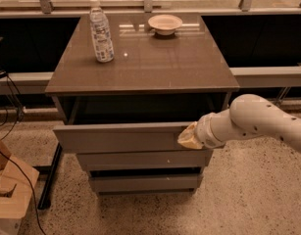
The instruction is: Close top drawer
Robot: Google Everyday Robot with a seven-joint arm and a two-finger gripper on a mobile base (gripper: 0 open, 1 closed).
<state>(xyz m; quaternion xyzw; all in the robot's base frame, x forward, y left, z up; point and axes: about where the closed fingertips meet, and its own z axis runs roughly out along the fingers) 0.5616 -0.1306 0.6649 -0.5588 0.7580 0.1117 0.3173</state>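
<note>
- top drawer (120,137) is sticking out of the cabinet a bit – there's a dark gap between its plain grey front and the surface (155,65) overhead; so it's partly open, not flush
- claw (189,137) sits right at the right end of that drawer front, its yellowish tip touching the panel; honestly can't tell if it's spread or pressed together from here
- white arm (258,121) comes in from the right edge, roughly level with the drawer
- two shorter drawer fronts below (140,159); both sit further back than the top one
- on the surface: a water bottle (101,31) standing upright near the back left; a pale bowl (164,23) near the back middle – well apart from each other
- cardboard box (10,190) on the speckled floor (248,195) at the lower left; a black cable (22,180) trails over it
</note>
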